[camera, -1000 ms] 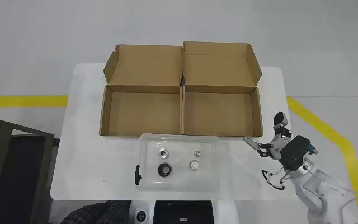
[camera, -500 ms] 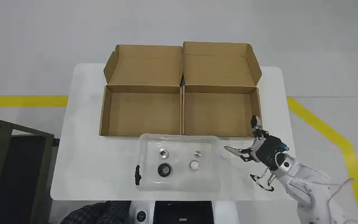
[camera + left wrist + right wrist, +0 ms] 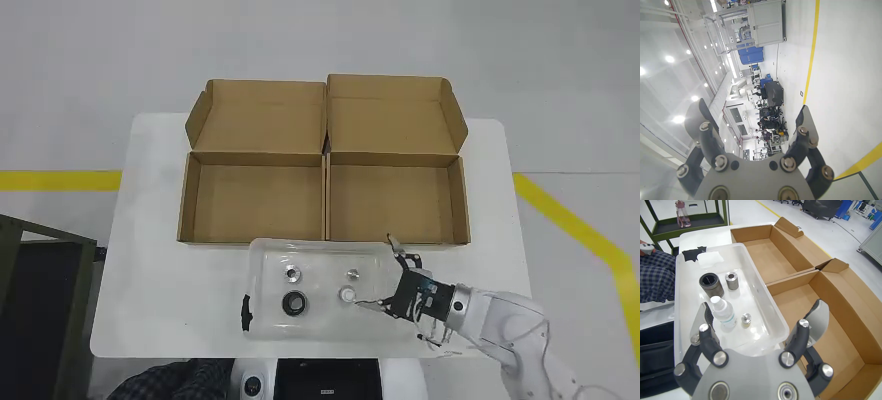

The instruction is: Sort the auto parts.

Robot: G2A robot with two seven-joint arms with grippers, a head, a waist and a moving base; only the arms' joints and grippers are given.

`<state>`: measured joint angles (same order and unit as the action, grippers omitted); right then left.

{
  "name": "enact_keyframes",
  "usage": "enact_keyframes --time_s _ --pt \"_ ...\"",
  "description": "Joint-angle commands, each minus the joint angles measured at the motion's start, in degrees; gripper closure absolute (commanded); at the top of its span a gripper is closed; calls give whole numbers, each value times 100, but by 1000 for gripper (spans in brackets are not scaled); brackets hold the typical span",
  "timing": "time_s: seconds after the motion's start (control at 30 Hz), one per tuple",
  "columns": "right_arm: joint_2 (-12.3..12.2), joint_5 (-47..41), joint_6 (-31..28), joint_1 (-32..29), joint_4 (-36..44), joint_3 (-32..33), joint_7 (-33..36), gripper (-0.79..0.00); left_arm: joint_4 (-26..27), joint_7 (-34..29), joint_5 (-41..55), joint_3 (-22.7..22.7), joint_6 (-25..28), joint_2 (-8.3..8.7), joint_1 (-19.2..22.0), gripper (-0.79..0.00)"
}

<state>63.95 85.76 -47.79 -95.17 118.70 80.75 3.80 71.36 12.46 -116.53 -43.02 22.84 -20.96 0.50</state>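
Note:
A clear plastic tray (image 3: pixel 262 325) (image 3: pixel 761 279) at the table's front holds a dark ring bearing (image 3: pixel 294 303) (image 3: pixel 710 284), a grey metal cylinder (image 3: pixel 291 273) (image 3: pixel 732 280), a small white bottle (image 3: pixel 347 295) (image 3: pixel 723 311) and a small bolt-like part (image 3: pixel 353 273) (image 3: pixel 746 318). My right gripper (image 3: pixel 377 272) (image 3: pixel 762 308) hangs open over the tray's right end. One finger (image 3: pixel 704 313) is just beside the bottle, and nothing is held. My left gripper (image 3: pixel 752 108) is open and empty, facing the room away from the table.
Two open cardboard boxes (image 3: pixel 253 202) (image 3: pixel 395 203) stand side by side behind the tray, seen close in the right wrist view (image 3: pixel 776 255) (image 3: pixel 821 313). A black scrap (image 3: pixel 245 312) (image 3: pixel 693 254) sticks to the tray's left end. A dark green cart (image 3: pixel 30 290) stands left of the table.
My right arm has swung left from the table's right edge to the tray's right end. Its gripper stayed open. The parts have not moved.

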Motion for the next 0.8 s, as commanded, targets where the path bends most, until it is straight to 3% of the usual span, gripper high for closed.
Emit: enact_keyframes --time_s 0.0,0.77 --pt "-4 20 1 27 -2 -87 51 -785 0 0 0 0 0 0 0 -785" --pt "-51 362 3 320 -232 -921 549 -785 0 0 0 0 0 0 0 -785"
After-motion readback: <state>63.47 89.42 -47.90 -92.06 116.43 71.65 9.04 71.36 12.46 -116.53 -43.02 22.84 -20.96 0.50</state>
